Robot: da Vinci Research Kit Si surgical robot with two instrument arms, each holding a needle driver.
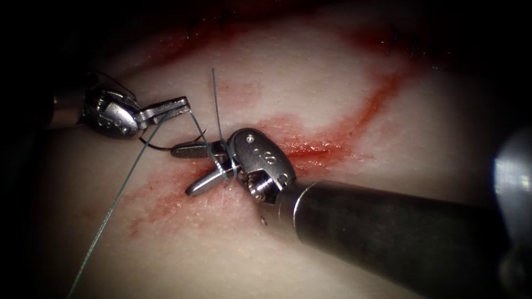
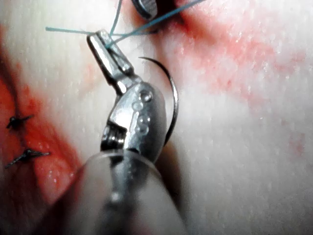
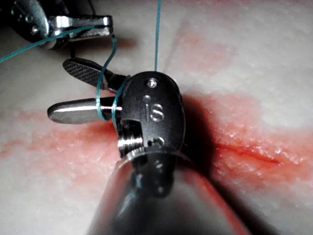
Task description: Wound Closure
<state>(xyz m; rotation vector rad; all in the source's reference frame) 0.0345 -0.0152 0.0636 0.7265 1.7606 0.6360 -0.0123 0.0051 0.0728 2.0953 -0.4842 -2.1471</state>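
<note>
My left tool (image 1: pixel 178 107) is shut on the blue-green thread (image 1: pixel 200 135) at its jaw tips (image 2: pixel 102 39), left of the cut (image 1: pixel 317 151). From there the thread runs to my right tool (image 1: pixel 182 170) and wraps around the base of its two jaws, which stand open (image 3: pixel 58 88) with nothing between them. One strand rises straight up (image 1: pixel 214 88); a long tail trails toward the near left (image 1: pixel 111 207). The dark curved needle (image 1: pixel 165 148) lies on the tissue under the left tool, held by neither tool, and its arc (image 2: pixel 172 100) passes behind the left tool's wrist.
Red fluid (image 1: pixel 354 119) streaks the tissue along the cut and to its left. Dark finished stitches (image 2: pixel 22 137) sit on a separate red wound line at the far back. The right tool's thick shaft (image 1: pixel 388 227) crosses the near right.
</note>
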